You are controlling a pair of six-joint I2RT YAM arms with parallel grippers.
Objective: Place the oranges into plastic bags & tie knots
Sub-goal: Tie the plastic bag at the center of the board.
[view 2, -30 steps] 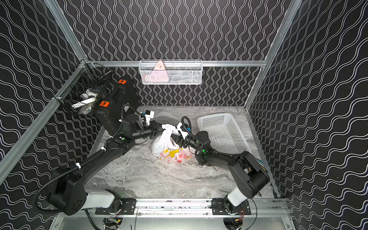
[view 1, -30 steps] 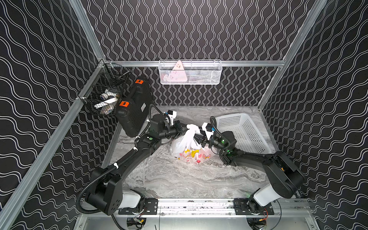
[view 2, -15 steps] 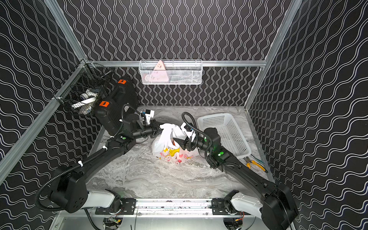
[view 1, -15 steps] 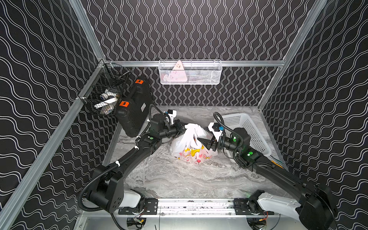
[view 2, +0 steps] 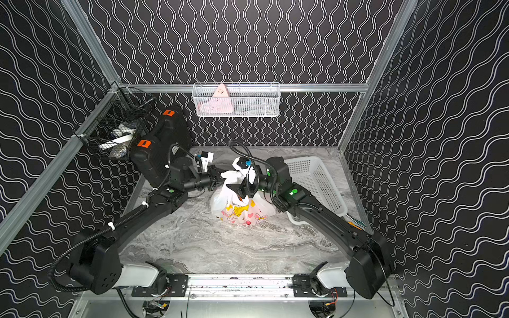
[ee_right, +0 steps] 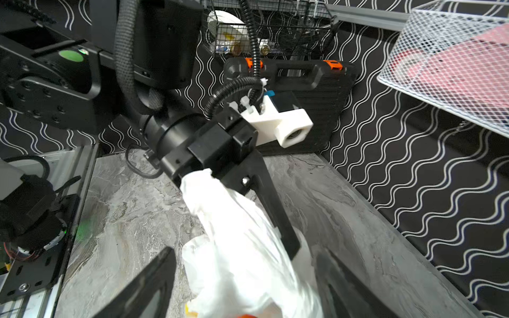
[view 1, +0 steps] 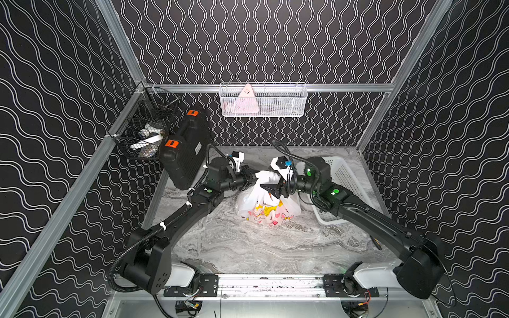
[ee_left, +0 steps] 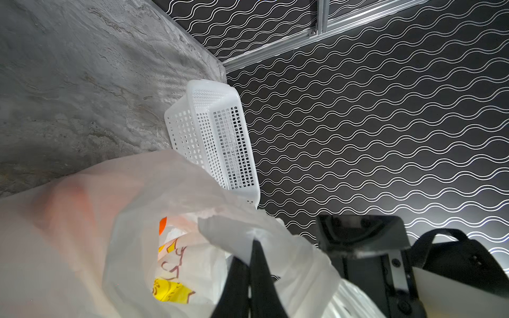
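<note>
With left claw (view 1: pixel 254 180) pressed together, pinching the bag (view 1: pixel 264 212) by its bunched handle; with right claw (ee_right: pixel 248 283) spreading wide, straddling the upright neck lying straight ahead. Sitting on the table (view 1: pixel 234 247) beside the basket (view 1: pixel 347 176), midway between both arms.

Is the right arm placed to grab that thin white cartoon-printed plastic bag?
Probably yes: the right arm's fingers stand open on either side of the thin white cartoon-printed plastic bag, with nothing else between. The left arm's fingers pinch its top.

Marble tabletop (view 1: pixel 248 247) surroundings
A white perforated basket (view 1: pixel 348 176) was set by the right wall; a black case (view 1: pixel 183 157) was propped back left.
</note>
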